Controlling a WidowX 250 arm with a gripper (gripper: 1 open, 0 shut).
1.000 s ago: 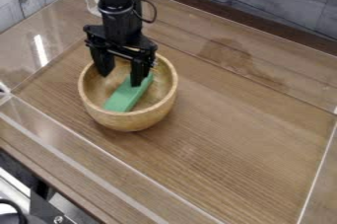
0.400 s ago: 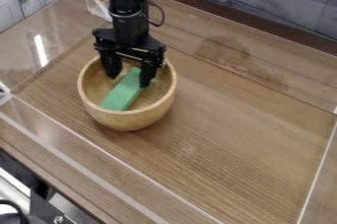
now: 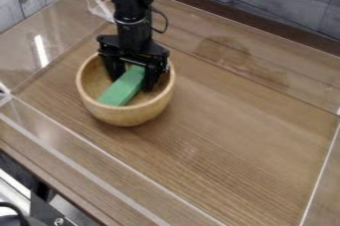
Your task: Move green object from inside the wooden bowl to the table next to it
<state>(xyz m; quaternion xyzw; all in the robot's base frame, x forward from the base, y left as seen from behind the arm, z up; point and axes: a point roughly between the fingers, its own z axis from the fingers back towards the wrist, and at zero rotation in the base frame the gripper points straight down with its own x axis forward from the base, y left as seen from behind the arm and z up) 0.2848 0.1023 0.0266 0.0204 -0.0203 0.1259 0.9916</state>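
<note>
Furthest to the left of the fingers point(image 3: 134, 70) stood a low clear acrylic wall point(image 3: 40, 51), glossy and catching glare, fencing that edge of the worktop point(image 3: 240, 130). Nearer, the left rim of the wooden bowl point(image 3: 93, 108) curved round: light tan, thick-walled, smooth and rounded at the lip, with a matt finish. The bright green block point(image 3: 122, 91) lay inside it, a plain rectangular bar resting aslant against the inner wall, its upper end directly beneath the fingers and its lower end down and to their left.

The fingers were black, pointed straight down and spread wide, set inside the bowl with one on each side of the block's upper end. Whether they touched it could not be told; nothing was gripped yet. The step in hand looked like the reach into the bowl, just before the grasp. The next move would likely call for closing across the bar's narrow width, then lifting it high enough to clear the thick rim.

To the right of the fingers stretched brown wood-grain worktop, flat and bare close beside the bowl, which seemed the likely spot for setting the block down.
</note>
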